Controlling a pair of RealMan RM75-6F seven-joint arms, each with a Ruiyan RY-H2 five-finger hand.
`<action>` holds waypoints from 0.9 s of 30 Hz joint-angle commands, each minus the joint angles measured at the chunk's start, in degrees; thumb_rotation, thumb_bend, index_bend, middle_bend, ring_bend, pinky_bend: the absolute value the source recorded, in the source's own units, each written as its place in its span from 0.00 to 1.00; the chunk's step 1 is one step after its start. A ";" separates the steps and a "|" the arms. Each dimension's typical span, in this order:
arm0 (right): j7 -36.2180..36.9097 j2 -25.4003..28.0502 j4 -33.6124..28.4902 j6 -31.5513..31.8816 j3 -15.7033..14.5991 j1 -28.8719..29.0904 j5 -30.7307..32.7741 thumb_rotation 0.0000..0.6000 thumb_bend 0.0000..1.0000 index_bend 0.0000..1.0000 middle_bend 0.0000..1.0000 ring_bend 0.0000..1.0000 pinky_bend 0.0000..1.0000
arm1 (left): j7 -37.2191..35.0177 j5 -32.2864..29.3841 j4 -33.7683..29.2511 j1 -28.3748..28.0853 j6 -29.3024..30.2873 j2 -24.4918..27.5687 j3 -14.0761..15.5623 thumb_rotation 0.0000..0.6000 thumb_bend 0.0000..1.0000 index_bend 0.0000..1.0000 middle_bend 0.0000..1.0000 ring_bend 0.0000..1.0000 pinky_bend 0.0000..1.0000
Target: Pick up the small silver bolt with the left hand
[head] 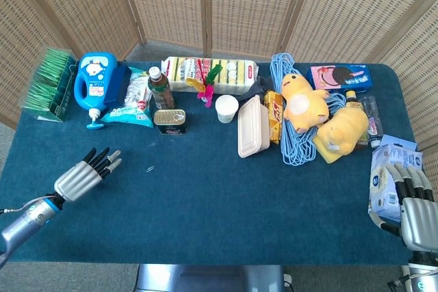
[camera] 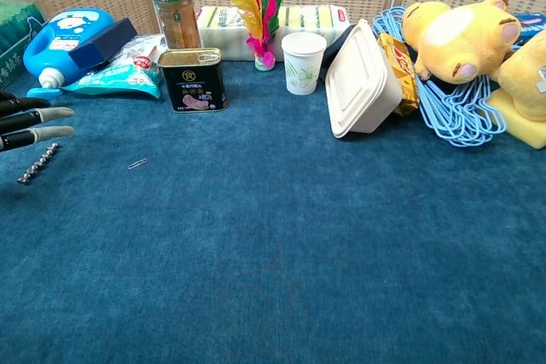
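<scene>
Along the far edge of the dark blue cloth-covered table [head: 205, 196] stand a blue detergent jug [head: 94, 85], a gold-lidded tin can [head: 170, 121], a white paper cup [head: 226, 108] and two yellow plush toys [head: 302, 101].

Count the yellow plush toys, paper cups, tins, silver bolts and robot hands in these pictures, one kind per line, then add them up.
yellow plush toys: 2
paper cup: 1
tin: 1
silver bolt: 1
robot hands, left and right: 2
Total: 7
</scene>
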 commanded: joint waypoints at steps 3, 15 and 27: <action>0.02 -0.04 0.05 -0.14 0.01 0.03 0.19 1.00 0.00 0.00 0.00 0.00 0.00 | 0.55 -0.09 0.41 0.10 -0.09 -0.38 0.84 1.00 0.40 0.01 0.00 0.08 0.22; 0.90 0.29 -0.33 -0.59 -0.13 0.10 0.25 1.00 0.00 0.00 0.00 0.00 0.00 | 2.56 -2.42 0.97 0.16 -0.75 -2.92 0.35 1.00 0.40 0.01 0.00 0.09 0.22; 1.64 0.62 -0.46 -0.73 -0.11 0.11 0.41 1.00 0.00 0.00 0.00 0.00 0.00 | 6.05 -4.78 -3.66 -1.43 -2.81 -3.58 -0.82 1.00 0.40 0.01 0.00 0.10 0.22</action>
